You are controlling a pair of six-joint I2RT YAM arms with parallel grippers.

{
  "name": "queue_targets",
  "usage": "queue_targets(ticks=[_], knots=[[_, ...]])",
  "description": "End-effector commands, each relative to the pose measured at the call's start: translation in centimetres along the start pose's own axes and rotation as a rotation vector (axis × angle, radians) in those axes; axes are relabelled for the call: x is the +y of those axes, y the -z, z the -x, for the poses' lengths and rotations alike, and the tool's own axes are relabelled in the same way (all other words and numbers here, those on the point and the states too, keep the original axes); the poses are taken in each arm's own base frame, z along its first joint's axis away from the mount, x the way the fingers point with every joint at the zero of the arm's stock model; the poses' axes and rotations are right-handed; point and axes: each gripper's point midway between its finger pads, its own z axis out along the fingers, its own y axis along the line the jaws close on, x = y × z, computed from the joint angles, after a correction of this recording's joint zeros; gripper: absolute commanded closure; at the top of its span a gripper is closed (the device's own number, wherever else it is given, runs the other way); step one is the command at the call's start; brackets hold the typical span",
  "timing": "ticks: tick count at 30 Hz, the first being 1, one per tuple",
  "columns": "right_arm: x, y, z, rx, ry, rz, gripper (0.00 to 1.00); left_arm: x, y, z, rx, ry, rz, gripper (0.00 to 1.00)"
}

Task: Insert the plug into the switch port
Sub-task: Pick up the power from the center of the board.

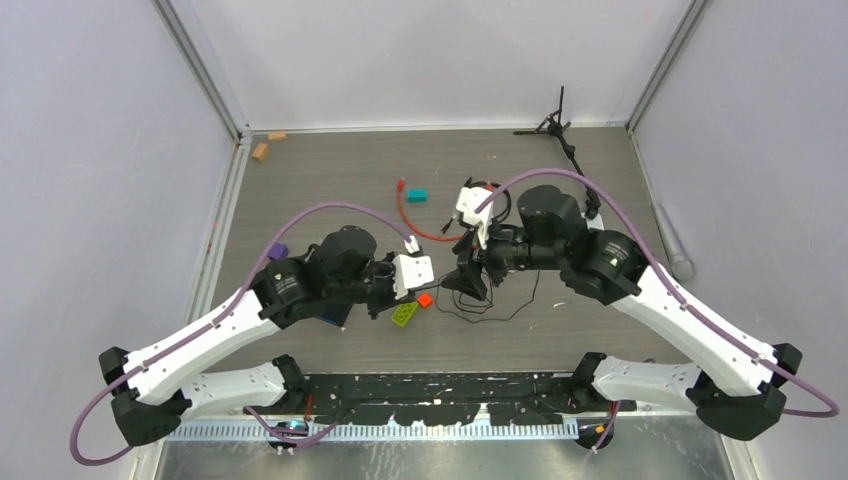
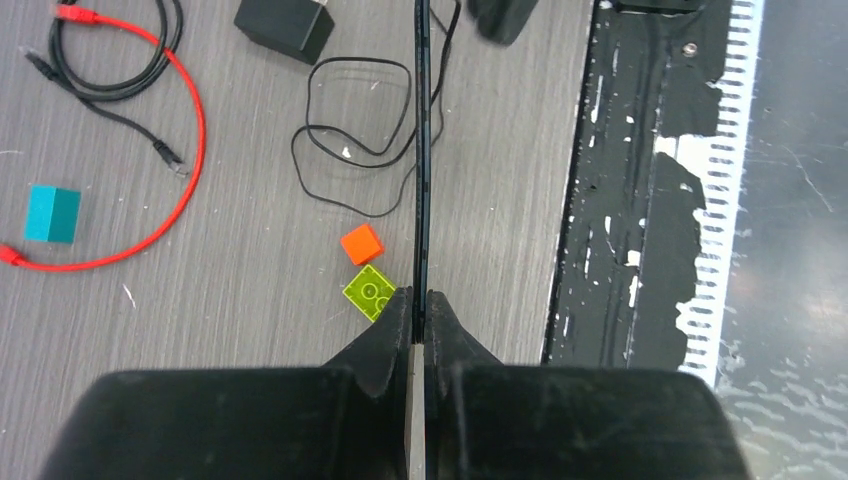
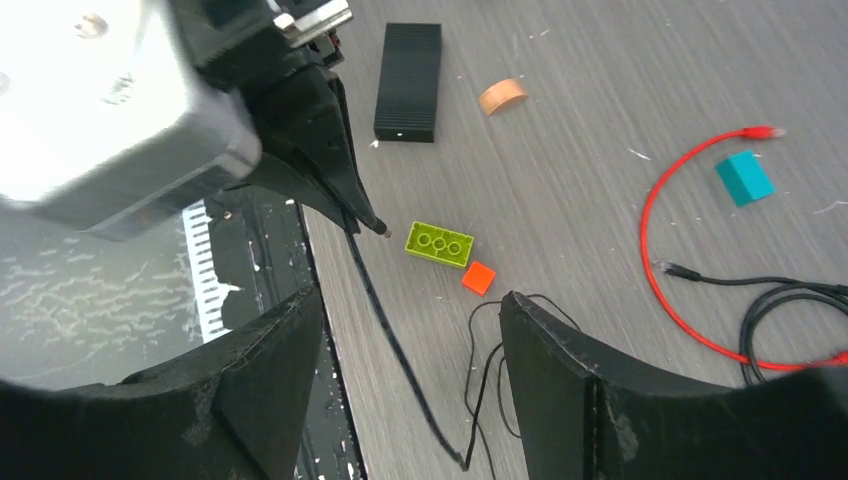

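Left wrist view: left pincer (image 2: 420,300) clamped on thin black wire (image 2: 422,150), right pincer (image 3: 408,300) apart; plug (image 3: 765,131) lies free on bench (image 3: 580,200), likely light, red cable (image 3: 644,225) floppy, so grip just behind tip.

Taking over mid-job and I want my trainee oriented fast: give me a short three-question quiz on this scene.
1. True or false: the plug lies free on the table.
2. The left gripper is: A open; B shut on the plug; C shut on the black wire.
3. Fill in: the right gripper is ___, with nothing held.
Key: 1 true; 2 C; 3 open.
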Motion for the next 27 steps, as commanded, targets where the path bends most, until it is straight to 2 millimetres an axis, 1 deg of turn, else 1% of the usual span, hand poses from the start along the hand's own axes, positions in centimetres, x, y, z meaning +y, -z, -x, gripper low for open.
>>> queue_targets(ticks=[1,8,13,19,22,25,27], knots=[[1.5,-0.3,1.7,-0.05,0.055,0.095,0.3,-1.5,2.0,1.5,-0.053,-0.069,-0.077,1.0],[3.0,-2.4,0.4,-0.003,0.021,0.19,0.3,-1.7,2.3,1.6,-0.065,-0.082,-0.078,1.0],[2.9,-3.6,-0.7,0.01,-0.005,0.186,0.31,-1.7,2.5,1.9,-0.076,-0.086,-0.078,1.0],[2.5,-4.6,-1.6,0.032,-0.016,0.175,0.34,-1.9,2.7,2.3,-0.102,-0.092,-0.083,1.0],[2.6,-5.0,-1.9,0.042,-0.022,0.189,0.42,-1.9,2.6,2.2,-0.108,-0.093,-0.083,1.0],[2.8,-5.1,-2.1,0.049,-0.024,0.2,0.53,-1.9,2.5,2.2,-0.114,-0.095,-0.079,1.0],[2.8,-5.2,-2.3,0.051,-0.024,0.202,0.62,-1.9,2.5,2.2,-0.123,-0.098,-0.077,1.0]])
